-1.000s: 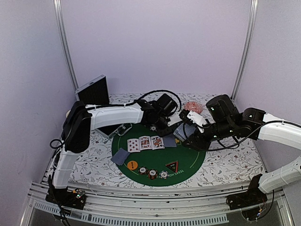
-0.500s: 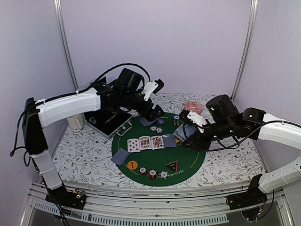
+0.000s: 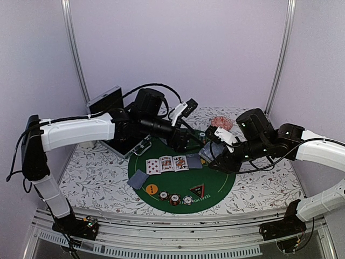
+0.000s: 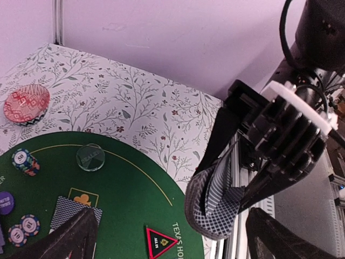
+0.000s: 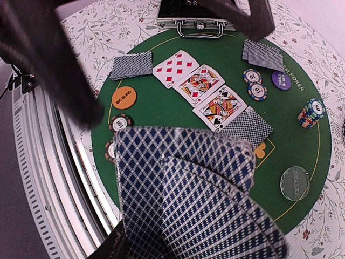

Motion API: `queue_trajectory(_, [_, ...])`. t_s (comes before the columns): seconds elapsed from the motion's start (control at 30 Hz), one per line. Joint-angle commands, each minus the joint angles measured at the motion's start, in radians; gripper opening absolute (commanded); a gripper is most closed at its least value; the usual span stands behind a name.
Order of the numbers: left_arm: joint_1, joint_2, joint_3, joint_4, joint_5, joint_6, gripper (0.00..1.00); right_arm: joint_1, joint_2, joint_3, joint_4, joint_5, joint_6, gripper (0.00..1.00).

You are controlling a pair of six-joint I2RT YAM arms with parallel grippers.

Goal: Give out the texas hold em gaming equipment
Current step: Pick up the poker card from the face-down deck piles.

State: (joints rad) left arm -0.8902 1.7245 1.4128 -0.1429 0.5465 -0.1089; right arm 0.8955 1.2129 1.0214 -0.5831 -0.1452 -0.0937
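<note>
My right gripper (image 3: 214,155) (image 5: 188,245) is shut on a fan of blue-checked playing cards (image 5: 199,199) (image 4: 215,202), held above the right side of the green mat (image 3: 218,183). My left gripper (image 3: 187,139) (image 4: 171,226) hangs wide open just left of that fan and holds nothing. Its blurred fingers (image 5: 48,59) show in the right wrist view. On the mat lie three face-up cards (image 3: 167,163), face-down cards (image 3: 137,179) (image 5: 263,54), an orange disc (image 3: 151,189), a purple disc (image 5: 281,80), striped chips (image 3: 174,199) (image 5: 311,113), a clear dealer disc (image 4: 89,157) and a triangular marker (image 3: 197,190).
An open aluminium case (image 3: 110,105) sits at the back left, its front edge (image 5: 194,21) touching the mat. A pink patterned dish (image 3: 221,122) (image 4: 26,103) stands at the back right. Metal rails (image 3: 161,237) run along the near table edge.
My left gripper has opened wide, risen from the mat's back edge and swung right toward the card fan. The right arm has stayed still with its cards.
</note>
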Motion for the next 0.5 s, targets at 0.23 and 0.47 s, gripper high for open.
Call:
queue_trajectory(0.23, [-0.075, 0.095, 0.064, 0.057, -0.151, -0.021, 0.98, -0.005, -0.003, 0.009, 0.029, -0.022, 0.008, 0.48])
queue_trajectory(0.47, [-0.097, 0.134, 0.107, 0.043, -0.208, -0.013, 0.98, -0.005, 0.001, 0.01, 0.03, -0.023, 0.008, 0.48])
